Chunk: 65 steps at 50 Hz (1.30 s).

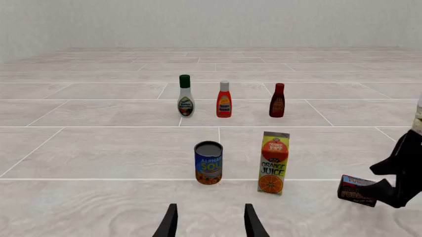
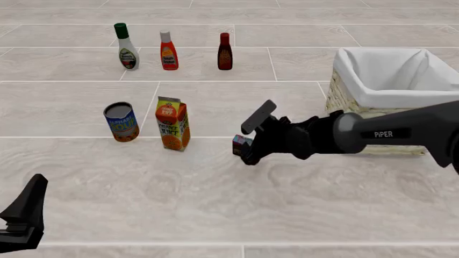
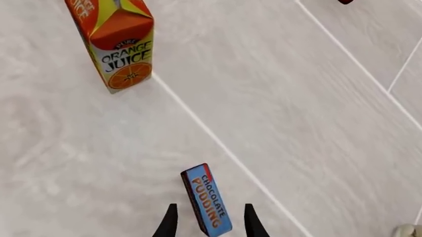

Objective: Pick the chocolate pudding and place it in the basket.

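Note:
The chocolate pudding (image 3: 205, 201), a small brown carton with a blue face, stands on the floor right of the orange juice carton; it also shows in the front view (image 2: 241, 142) and the left wrist view (image 1: 357, 189). My right gripper (image 3: 209, 217) is open, with one finger on each side of the pudding and a gap to each; it also shows in the front view (image 2: 248, 152). The wicker basket (image 2: 358, 75) with a white liner stands at the right, behind the right arm. My left gripper (image 1: 209, 222) is open and empty, low at the front left (image 2: 32, 200).
An orange juice carton (image 2: 173, 123) and a blue-labelled can (image 2: 121, 122) stand left of the pudding. Three bottles stand in a row further back: white with a green cap (image 2: 127, 46), orange-red (image 2: 169, 51), dark red (image 2: 225, 51).

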Tool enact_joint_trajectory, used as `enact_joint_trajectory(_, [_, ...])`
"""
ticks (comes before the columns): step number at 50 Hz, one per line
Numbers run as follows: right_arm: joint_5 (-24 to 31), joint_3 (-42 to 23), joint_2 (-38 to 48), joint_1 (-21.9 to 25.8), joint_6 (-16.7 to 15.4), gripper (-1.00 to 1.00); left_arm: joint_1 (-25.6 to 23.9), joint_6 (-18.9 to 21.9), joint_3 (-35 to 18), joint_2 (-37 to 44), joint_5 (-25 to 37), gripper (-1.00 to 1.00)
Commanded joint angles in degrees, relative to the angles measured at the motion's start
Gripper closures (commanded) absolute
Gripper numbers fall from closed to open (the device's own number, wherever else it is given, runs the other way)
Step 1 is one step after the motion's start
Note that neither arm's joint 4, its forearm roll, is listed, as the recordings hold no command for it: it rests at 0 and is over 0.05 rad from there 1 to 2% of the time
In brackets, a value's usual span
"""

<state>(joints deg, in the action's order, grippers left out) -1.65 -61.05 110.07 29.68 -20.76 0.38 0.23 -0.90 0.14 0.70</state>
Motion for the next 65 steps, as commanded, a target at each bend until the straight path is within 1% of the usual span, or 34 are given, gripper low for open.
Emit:
enact_joint_trajectory(1, [0.61, -0.86, 1.69, -0.43, -0.85, -1.00, 0.02, -0.01, 0.04, -0.02, -0.04, -1.00])
enact_joint_trajectory(6, [1.40, -1.80, 2.64, -1.21, -1.73, -1.00, 0.03, 0.00, 0.04, -0.02, -0.04, -1.00])
enact_joint_trajectory(49, [3.37, -4.95, 6.40, -1.16, -2.62, -1.00, -0.05, 0.09, 0.43, -0.05, -0.50, -1.00])
enact_joint_trajectory(50, [3.32, -4.88, 6.42, -1.13, -2.74, 1.00, -0.04, 0.07, 0.47, -0.05, -0.52, -1.00])
enact_joint_trajectory(65, [3.16, -3.83, 4.45, -0.94, -2.72, 1.00, -0.05, 0.03, 0.42, -0.08, -0.40, -1.00])
